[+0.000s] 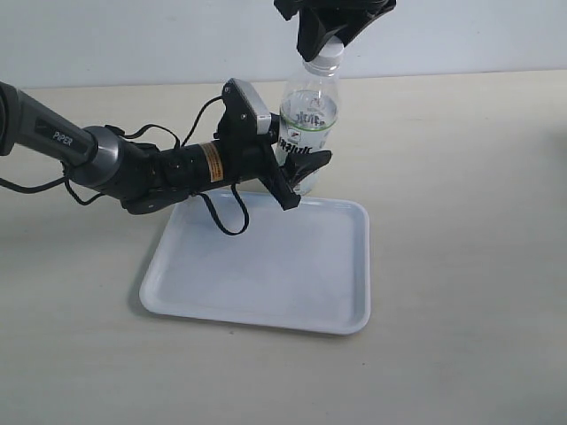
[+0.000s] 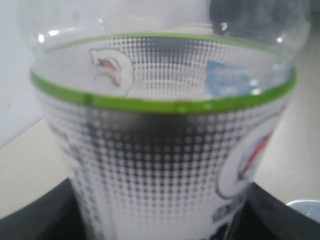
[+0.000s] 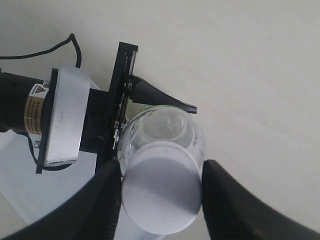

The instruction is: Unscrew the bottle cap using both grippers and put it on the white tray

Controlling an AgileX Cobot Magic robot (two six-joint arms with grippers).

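My left claw (image 1: 306, 180) is clenched around the bottle (image 1: 308, 115), and my right claw (image 3: 161, 200) grips the cap (image 1: 330, 56) from above, so I judge this the unscrewing step. Next I twist the cap free while the left holds firm, then lower it to the tray (image 1: 266, 274) beneath.
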